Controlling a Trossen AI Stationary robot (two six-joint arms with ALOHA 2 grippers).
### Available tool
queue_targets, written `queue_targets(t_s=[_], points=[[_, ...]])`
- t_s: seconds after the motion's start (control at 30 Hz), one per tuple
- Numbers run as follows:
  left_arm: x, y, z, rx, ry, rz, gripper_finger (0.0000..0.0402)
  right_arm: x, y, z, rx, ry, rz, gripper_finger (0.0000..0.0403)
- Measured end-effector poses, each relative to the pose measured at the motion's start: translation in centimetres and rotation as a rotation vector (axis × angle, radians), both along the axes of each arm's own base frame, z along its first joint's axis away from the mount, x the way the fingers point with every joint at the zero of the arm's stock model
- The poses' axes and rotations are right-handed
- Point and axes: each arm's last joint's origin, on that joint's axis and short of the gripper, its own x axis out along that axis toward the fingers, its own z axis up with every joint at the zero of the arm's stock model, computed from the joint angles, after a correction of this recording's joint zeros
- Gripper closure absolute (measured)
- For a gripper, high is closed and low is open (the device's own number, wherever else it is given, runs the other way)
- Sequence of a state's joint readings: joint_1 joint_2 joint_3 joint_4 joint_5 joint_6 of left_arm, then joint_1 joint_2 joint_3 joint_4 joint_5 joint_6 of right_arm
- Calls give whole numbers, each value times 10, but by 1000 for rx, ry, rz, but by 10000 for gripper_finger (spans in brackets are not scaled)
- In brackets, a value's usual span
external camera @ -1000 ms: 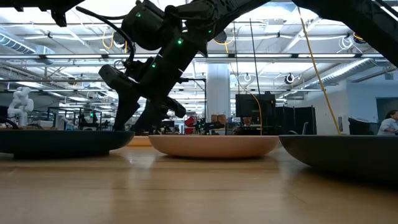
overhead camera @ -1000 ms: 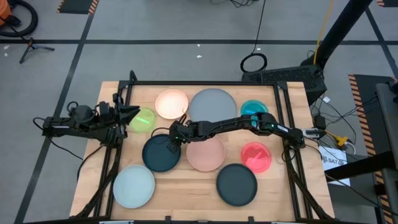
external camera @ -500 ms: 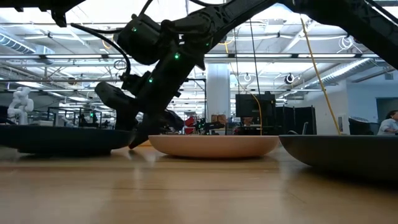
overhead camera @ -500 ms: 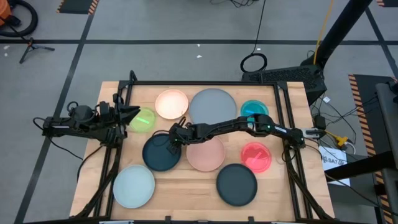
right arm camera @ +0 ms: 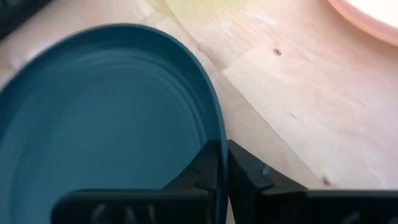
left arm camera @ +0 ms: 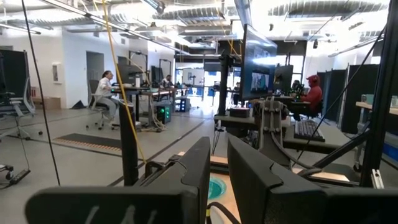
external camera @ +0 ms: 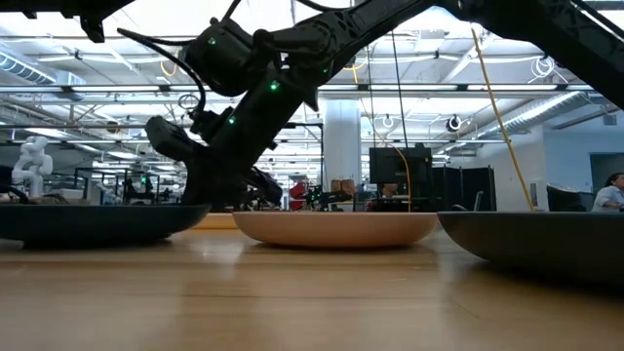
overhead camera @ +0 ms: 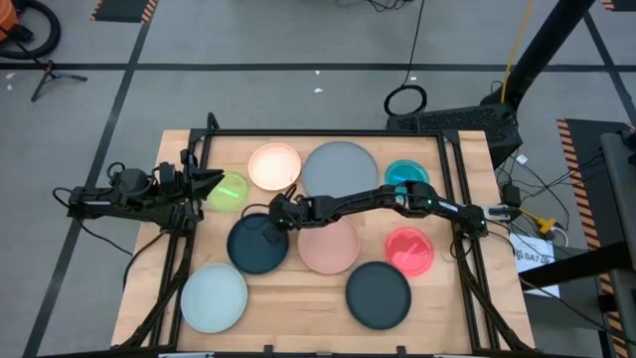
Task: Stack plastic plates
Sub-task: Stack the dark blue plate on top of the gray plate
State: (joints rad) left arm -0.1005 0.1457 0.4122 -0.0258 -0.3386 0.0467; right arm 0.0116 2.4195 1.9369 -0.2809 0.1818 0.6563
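Nine plates lie singly on the wooden table: large grey (overhead camera: 340, 169), cream (overhead camera: 274, 165), green (overhead camera: 229, 191), teal (overhead camera: 405, 174), pink (overhead camera: 330, 246), red (overhead camera: 409, 251), pale blue (overhead camera: 214, 296), and two dark navy (overhead camera: 256, 247) (overhead camera: 379, 293). My right gripper (overhead camera: 273, 221) is low over the left navy plate's far right rim and shut on it; it also shows in the low view (external camera: 210, 190). My left gripper (overhead camera: 204, 183) waits slightly open at the table's left edge, beside the green plate. My right gripper pinches the navy plate's rim (right arm camera: 214, 134) at its far right part, with one finger inside the plate and one outside. The fingers come slanting down from the table's right side. The plate (external camera: 97, 219) lies flat with its base on the table.
The pink plate (external camera: 336, 226) lies right beside the held navy plate, on its right. The second navy plate (external camera: 536, 244) is nearest the front edge. Black frame rails run along the table's sides. Bare wood shows along the front between the pale blue and navy plates.
My right gripper has gone down onto the navy plate's far right rim, and its fingers have shut from spread apart to closed on that rim. The plate lies where it was.
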Motion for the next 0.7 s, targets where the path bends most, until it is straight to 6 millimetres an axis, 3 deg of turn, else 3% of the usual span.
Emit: queue_targets(t_s=[0.23,0.43,0.7], points=[[0,0,0,-1,1,0,339,0,-7,18,2,-41,24,394],[0,0,0,-5,3,-2,339,-16,-17,57,-42,0,48,397],[0,0,-1,-8,6,-3,339,-51,-34,109,-149,134,43,397]])
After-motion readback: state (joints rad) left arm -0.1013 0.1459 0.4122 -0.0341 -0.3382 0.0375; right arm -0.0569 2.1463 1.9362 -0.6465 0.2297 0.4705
